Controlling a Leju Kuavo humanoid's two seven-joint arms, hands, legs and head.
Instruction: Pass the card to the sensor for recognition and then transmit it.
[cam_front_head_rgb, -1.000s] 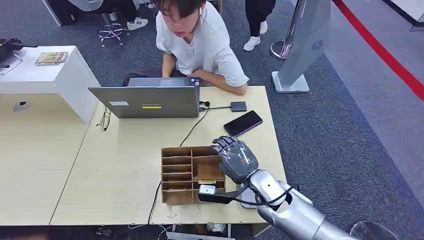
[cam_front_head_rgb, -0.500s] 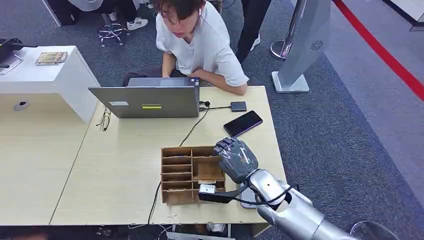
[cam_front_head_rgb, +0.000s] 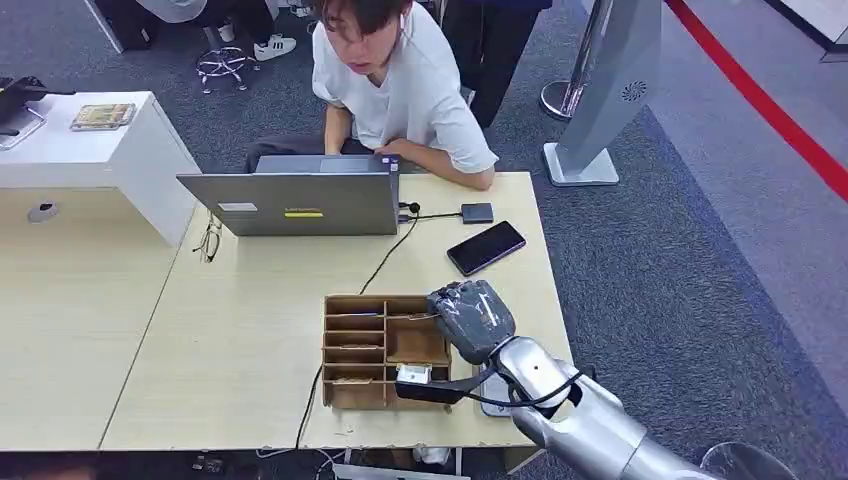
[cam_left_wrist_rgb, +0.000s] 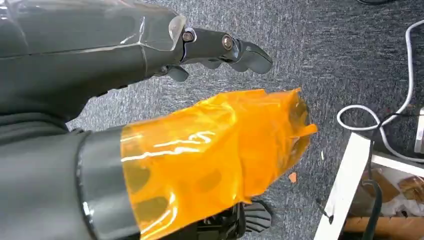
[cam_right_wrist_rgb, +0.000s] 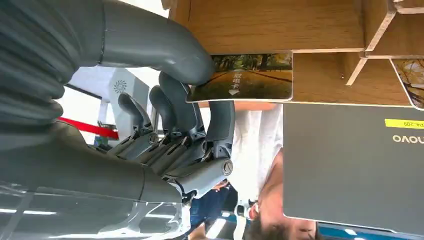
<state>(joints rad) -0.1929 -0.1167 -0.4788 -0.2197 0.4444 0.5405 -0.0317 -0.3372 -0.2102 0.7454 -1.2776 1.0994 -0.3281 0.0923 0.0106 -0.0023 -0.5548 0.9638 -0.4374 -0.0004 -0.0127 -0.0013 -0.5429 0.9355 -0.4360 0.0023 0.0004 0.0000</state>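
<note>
Right hand pinching card, palm down

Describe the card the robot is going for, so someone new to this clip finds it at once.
On the light wooden table, in front of the grey laptop, sits a brown compartment box. The right robot hand reaches into it, thumb and finger touching the card. Unlike its bare wooden surroundings, the card shows a tree-lined road photo with white characters.

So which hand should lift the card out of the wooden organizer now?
Right. The right hand is over the wooden organizer with thumb and a finger on the card; the left hand hangs over carpet.
</note>
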